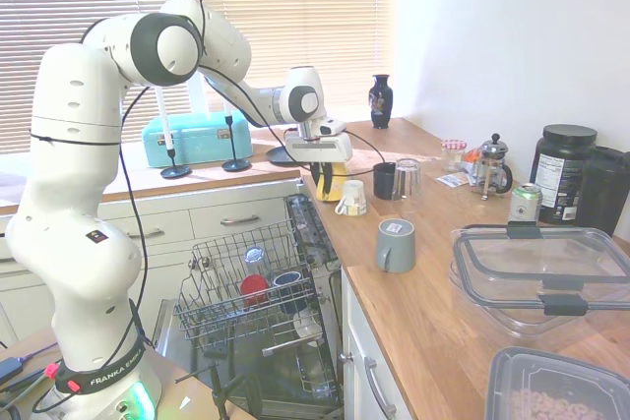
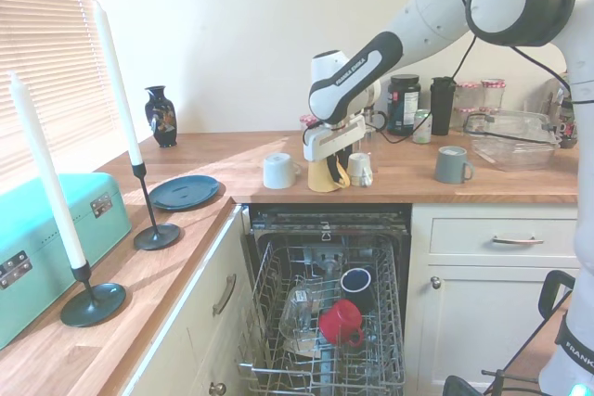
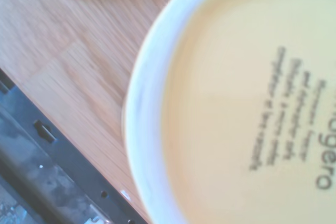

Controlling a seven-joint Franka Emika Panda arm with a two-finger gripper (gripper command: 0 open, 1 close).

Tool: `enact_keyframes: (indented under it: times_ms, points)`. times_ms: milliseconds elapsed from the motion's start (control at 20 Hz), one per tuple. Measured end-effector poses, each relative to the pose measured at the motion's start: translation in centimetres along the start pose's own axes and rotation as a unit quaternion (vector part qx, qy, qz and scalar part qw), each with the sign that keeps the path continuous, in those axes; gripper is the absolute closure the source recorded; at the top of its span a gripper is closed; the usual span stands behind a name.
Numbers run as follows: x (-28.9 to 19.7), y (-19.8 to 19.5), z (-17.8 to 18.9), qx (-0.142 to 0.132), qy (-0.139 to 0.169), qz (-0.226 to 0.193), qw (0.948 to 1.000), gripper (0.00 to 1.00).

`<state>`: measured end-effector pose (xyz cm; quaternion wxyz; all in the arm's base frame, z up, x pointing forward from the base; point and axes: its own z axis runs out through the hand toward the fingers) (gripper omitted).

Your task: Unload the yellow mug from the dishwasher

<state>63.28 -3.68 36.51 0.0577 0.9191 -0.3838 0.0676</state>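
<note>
The yellow mug (image 1: 331, 187) (image 2: 322, 177) stands upside down on the wooden counter (image 1: 433, 312) (image 2: 251, 150), just behind the dishwasher (image 1: 313, 233) (image 2: 325, 224). My gripper (image 1: 329, 180) (image 2: 330, 162) comes down from above and is shut on the mug, with one finger on either side of it. In the wrist view the mug's pale base (image 3: 241, 103) with dark print fills most of the picture. The dishwasher door is down and its grey wire rack (image 1: 212, 287) (image 2: 269, 294) is pulled out.
A white printed mug (image 1: 351, 198) (image 2: 359, 169) lies right beside the yellow one and a plain white mug (image 2: 278, 171) stands on its other side. A black cup (image 1: 384, 181), a glass (image 1: 407, 182) and a grey mug (image 1: 396, 245) (image 2: 452, 164) stand nearby. A red cup (image 1: 254, 289) (image 2: 341, 322) sits in the rack.
</note>
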Motion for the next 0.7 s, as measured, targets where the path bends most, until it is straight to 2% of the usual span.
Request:
enact_keyframes:
  times_ms: [400, 700]
  points:
    - [0.6, 0.4, -0.1, 0.004, 0.005, 0.006, 1.0, 0.0]
    - [-1.7, 1.2, -5.1, 0.041, 0.026, 0.013, 0.9987, 0.0]
